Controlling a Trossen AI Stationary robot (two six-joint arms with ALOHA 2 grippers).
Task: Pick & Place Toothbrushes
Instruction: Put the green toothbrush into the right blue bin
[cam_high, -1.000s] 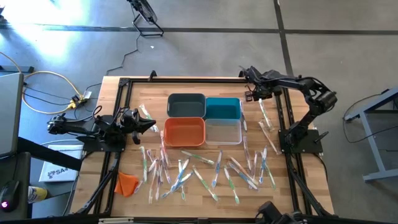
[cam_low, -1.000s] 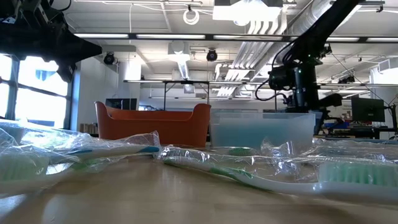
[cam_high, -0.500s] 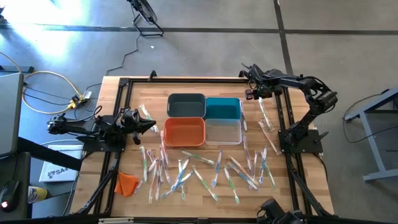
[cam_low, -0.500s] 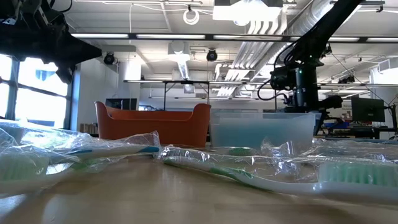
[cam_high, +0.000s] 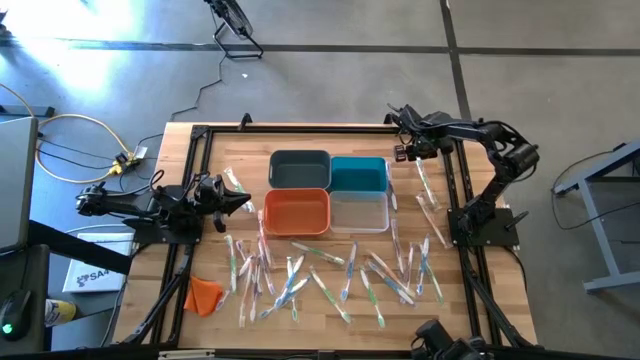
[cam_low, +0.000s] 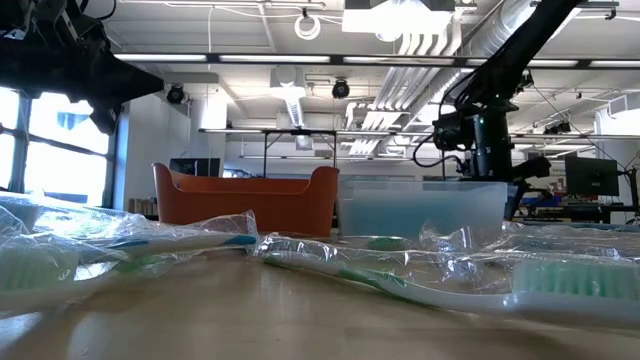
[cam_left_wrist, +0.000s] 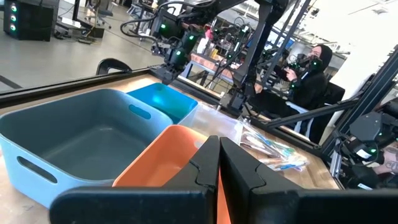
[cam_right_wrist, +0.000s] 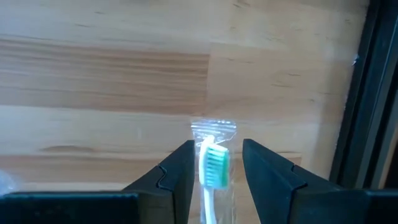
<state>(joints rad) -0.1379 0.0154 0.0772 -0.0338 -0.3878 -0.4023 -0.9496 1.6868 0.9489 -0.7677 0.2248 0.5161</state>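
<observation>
Table (cam_high: 300, 335) pale smooth wood; toothbrushes (cam_high: 300, 275) in glossy clear wrappers.

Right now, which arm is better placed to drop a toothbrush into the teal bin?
The right. Its gripper is part open over a wrapped green-bristled toothbrush on the table, just beside the teal bin. The left gripper is shut and empty, waiting across the orange bin.
</observation>
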